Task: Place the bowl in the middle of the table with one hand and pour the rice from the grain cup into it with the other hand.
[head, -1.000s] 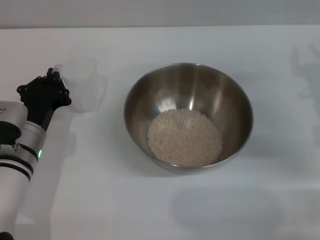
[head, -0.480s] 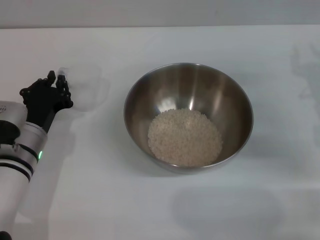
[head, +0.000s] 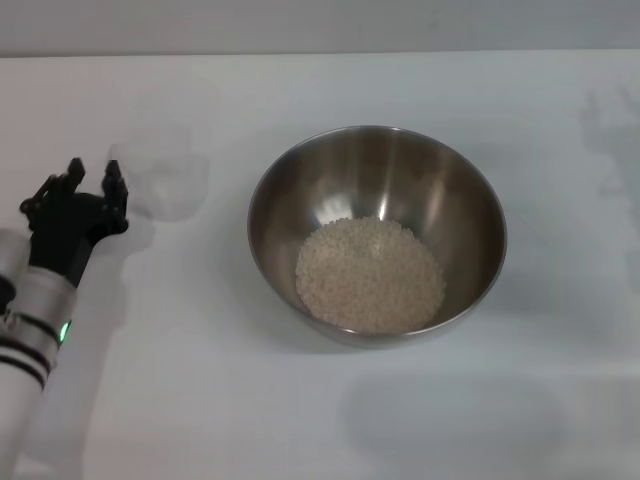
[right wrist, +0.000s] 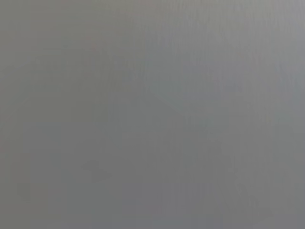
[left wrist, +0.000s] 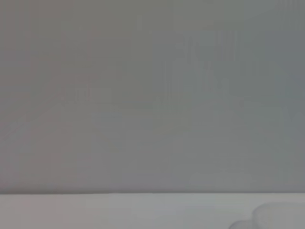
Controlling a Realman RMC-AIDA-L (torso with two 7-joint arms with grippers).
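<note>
The steel bowl (head: pixel 400 170) stands in the middle of the white table (head: pixel 200 390) and holds a heap of pale rice (head: pixel 370 275). The clear grain cup (head: pixel 162 175) stands upright and looks empty on the table to the left of the bowl. Part of its rim also shows in the left wrist view (left wrist: pixel 281 215). My left gripper (head: pixel 92 172) is open and empty, just left of the cup and apart from it. The right gripper is out of view, and the right wrist view shows only plain grey.
A grey wall runs behind the table's far edge (head: pixel 320 52). The left arm (head: pixel 30 320) lies along the left side of the table. White tabletop (head: pixel 560 400) surrounds the bowl in front and to the right.
My left gripper has let go of the grain cup and drawn back to the left and towards me. The cup stays standing on the table. The bowl and rice have not moved.
</note>
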